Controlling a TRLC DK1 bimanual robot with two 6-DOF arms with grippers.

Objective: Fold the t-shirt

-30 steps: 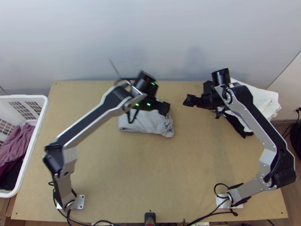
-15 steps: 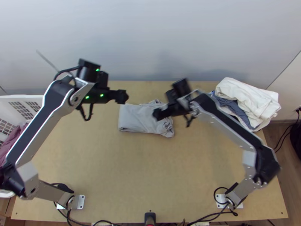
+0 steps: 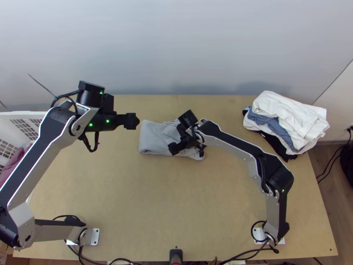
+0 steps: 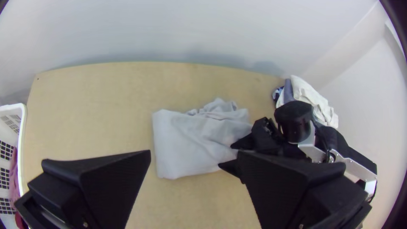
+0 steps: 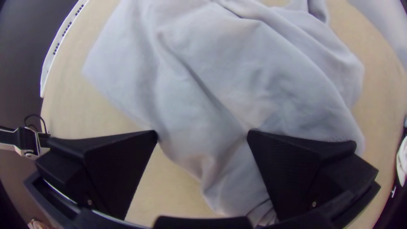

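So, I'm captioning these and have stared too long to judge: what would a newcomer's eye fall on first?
Probably the two jointed arms, black and silver-grey: the left arm along the table's left side, the right arm bent in toward the middle. Next, the light grey, roughly folded t-shirt mid-table, with the right arm's open black gripper over it, then the white-topped cloth pile at the far right corner.

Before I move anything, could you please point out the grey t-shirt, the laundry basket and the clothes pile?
Grey t-shirt [image 3: 153,138], top view: its smoother end.
Laundry basket [image 4: 21,135], left wrist view: its white rim.
Clothes pile [image 3: 282,108], top view: its white top cloth.
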